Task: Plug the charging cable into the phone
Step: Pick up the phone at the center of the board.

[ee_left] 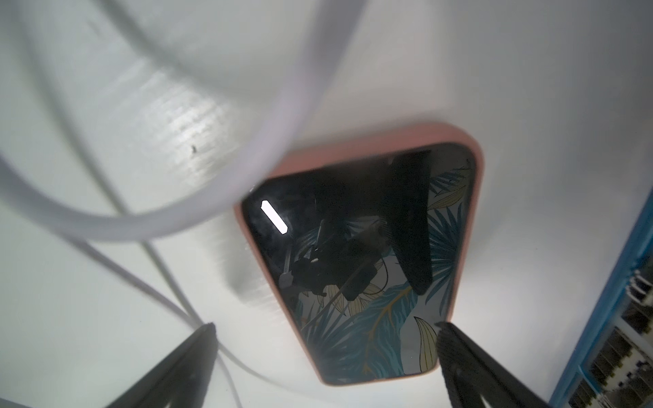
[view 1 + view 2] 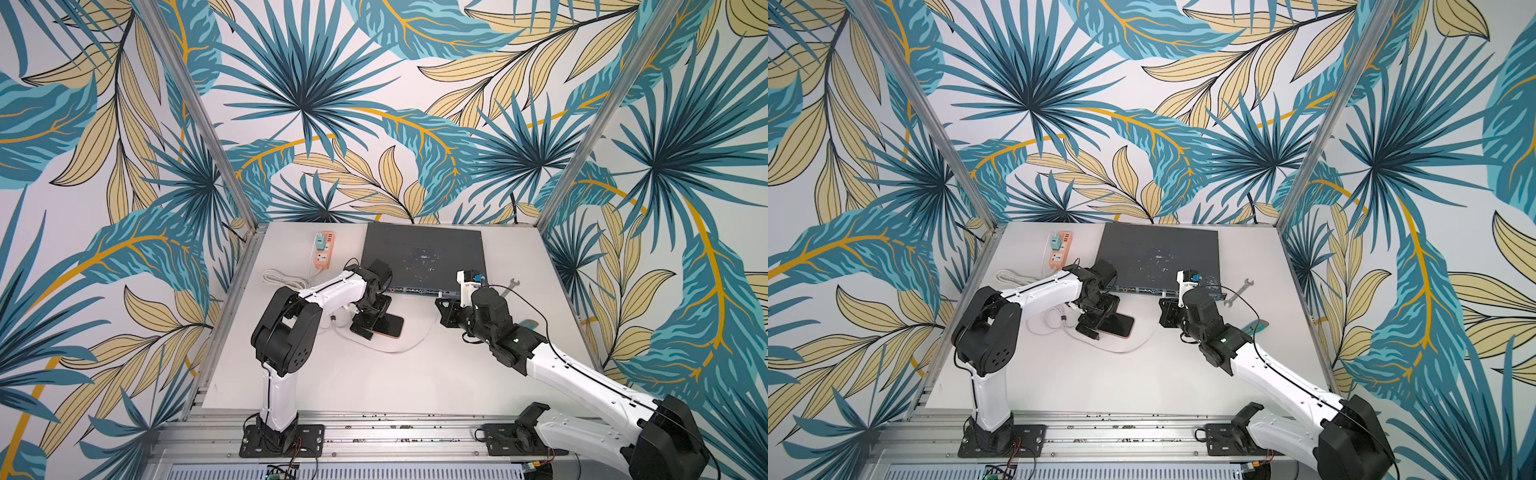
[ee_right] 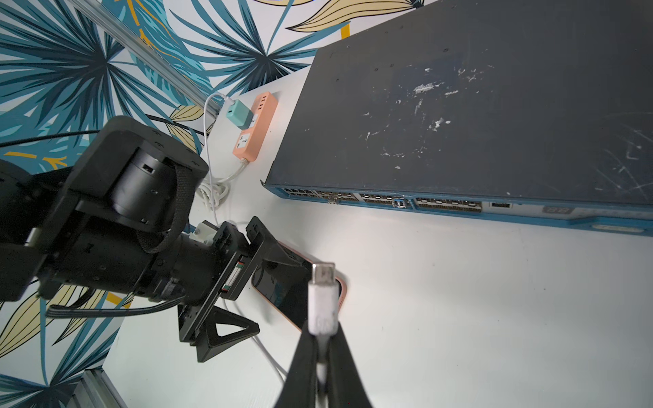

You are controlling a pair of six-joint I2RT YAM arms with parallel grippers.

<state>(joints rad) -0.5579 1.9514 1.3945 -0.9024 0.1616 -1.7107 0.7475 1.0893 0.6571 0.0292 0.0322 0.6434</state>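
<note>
Your right hand (image 3: 323, 335) pinched the charging cable (image 3: 321, 296) by its plug.
Your left hand (image 1: 325, 326) gaped empty astride the phone (image 1: 353, 265); clamping it first looked wise.

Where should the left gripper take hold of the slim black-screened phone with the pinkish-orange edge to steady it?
Pinch the slim black-screened phone across its two long pinkish-orange edges, coming down from above. It lies flat, screen up, so only the thin sides offer purchase; the open left gripper straddles them. Leave free the short end facing the connector of the thin white charging cable.
</note>
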